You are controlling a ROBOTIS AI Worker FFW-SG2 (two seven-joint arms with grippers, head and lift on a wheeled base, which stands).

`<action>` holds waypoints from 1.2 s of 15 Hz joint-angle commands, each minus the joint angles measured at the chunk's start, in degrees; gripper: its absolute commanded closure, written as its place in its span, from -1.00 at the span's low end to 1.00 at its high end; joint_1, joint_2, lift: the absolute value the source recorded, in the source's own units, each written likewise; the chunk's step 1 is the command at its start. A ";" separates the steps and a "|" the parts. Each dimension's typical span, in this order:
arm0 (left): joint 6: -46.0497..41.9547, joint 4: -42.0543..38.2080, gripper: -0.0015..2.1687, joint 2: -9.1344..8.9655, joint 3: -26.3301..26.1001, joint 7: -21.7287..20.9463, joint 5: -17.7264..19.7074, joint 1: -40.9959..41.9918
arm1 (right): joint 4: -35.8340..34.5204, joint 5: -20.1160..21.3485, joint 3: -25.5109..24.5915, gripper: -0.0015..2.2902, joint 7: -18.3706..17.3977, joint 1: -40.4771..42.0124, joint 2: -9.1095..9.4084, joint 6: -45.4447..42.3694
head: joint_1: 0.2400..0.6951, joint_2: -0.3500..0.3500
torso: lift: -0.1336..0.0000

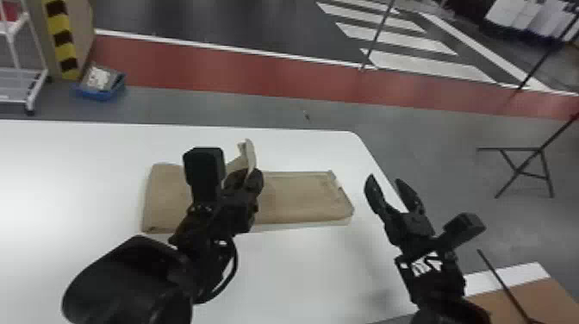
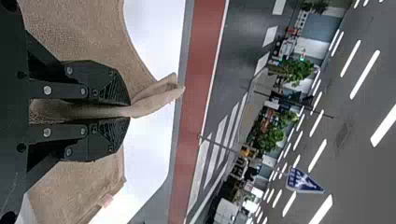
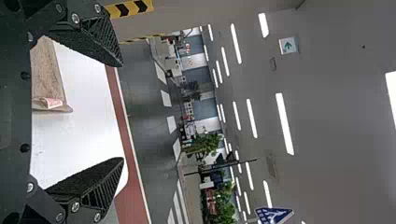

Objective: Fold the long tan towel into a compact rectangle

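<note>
Towel (image 1: 301, 198) on the white bench (image 1: 297, 275), lying long from left to right in the head view, its right end near the bench's right-hand edge. Middle stretch partly behind the left arm. Left gripper (image 1: 247, 174) over the middle of the towel, clamped on a pinch of its cloth; a narrow flap of it pokes up past the fingertips. Left wrist view agrees — cloth squeezed between the two black fingers, the rest of the towel spread out to both sides below. Right gripper (image 1: 386, 183) just off the towel's right end, over the bench's edge, fingers wide apart, nothing between them. A small pale pink tag (image 3: 50, 102) at a corner of the towel, seen in the right wrist view. Beyond the bench, on the floor: blue tray (image 1: 101, 91) with some pale stuff in it, white rack (image 1: 21, 71) beside it.
</note>
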 commanded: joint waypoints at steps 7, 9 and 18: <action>9.74 -4.79 -0.96 -0.15 2.16 -2.74 4.13 0.82 | -5.62 0.70 5.57 -0.83 -3.18 0.19 0.61 2.88 | 1.00 -1.00 | -0.84; 13.08 -11.47 -0.92 1.32 6.47 -2.30 3.25 2.93 | -9.40 1.76 7.95 -0.81 -5.37 0.72 1.05 7.45 | 1.00 -1.00 | -0.84; 15.19 -23.69 -0.92 19.34 23.70 -2.83 -6.68 11.63 | -17.83 11.43 16.38 -0.70 -14.60 1.34 4.31 28.37 | 1.00 -0.48 | -0.84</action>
